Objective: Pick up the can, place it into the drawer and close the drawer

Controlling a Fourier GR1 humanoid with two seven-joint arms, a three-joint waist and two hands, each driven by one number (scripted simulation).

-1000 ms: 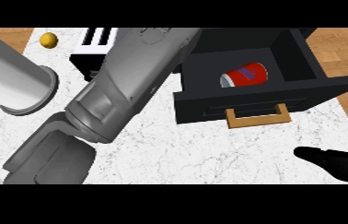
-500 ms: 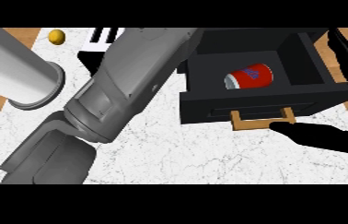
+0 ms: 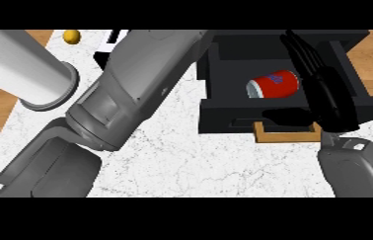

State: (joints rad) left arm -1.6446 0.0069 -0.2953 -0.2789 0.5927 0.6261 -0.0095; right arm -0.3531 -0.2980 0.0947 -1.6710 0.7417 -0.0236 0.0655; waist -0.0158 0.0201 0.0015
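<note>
A red cylindrical can with a silver end [image 3: 275,84] lies on its side inside the open black drawer [image 3: 218,93], near its front wall, while the black right hand [image 3: 325,93] hovers above the drawer's right side with fingers straight and spread, holding nothing. The left hand is hidden beyond its large grey forearm [image 3: 134,81], so I cannot tell its fingers. Judging from this, pushing off-centre beside the wooden handle [image 3: 285,135] could skew the drawer, and the can may roll.
</note>
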